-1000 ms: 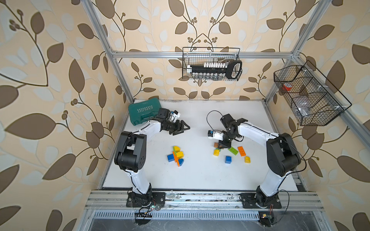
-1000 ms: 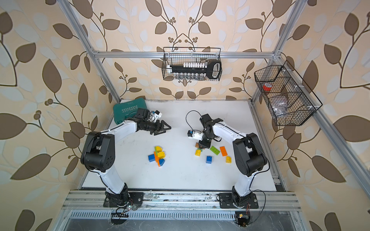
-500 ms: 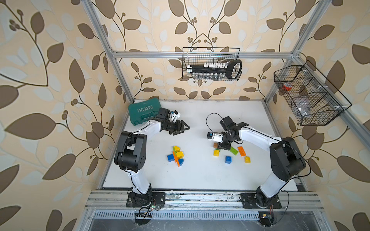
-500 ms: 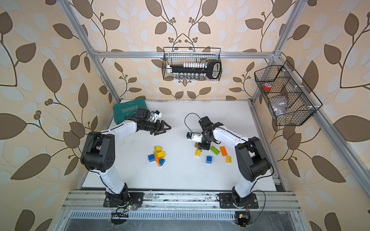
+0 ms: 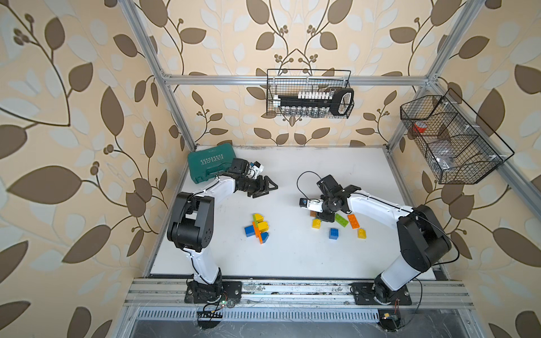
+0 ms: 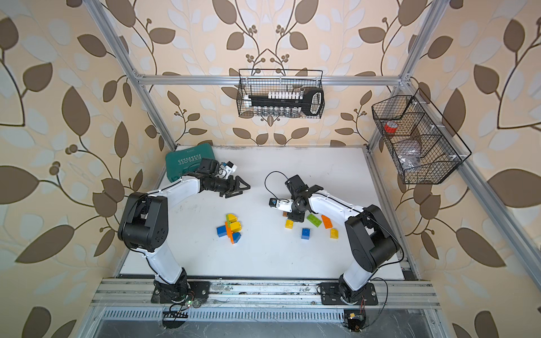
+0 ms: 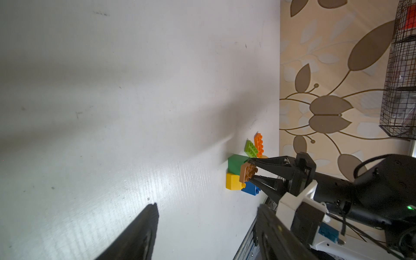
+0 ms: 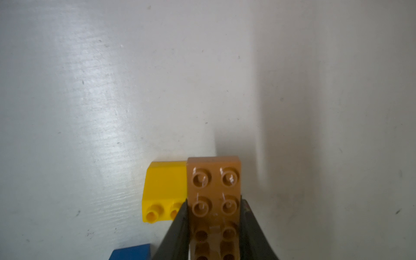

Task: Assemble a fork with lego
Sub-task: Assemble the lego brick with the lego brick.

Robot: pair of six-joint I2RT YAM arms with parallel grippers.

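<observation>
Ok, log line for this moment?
right claw: shut on brown brick | left claw: open, empty | brick cluster: apart from both claws

The only text that can be read stands on the lid of the teal plastic tool case [image 5: 209, 166] at the far left corner of the desk [image 5: 292, 263]. It is the white word "EXPLOIT", upside down in both top views, beside a row of small chevrons. A smaller line near it is too small to read.

a teal case [image 5: 211, 165] lies flat in the far corner of the white table [image 5: 345, 164], close to the leafy wall. a black wire basket [image 5: 307, 70] hangs on the back wall from a metal bar [image 5: 219, 79], with a long black holder [image 5: 307, 101] of small white bits inside. another wire basket [image 5: 468, 175] hangs on the side wall, with something red [image 5: 420, 128] in its far part.
</observation>
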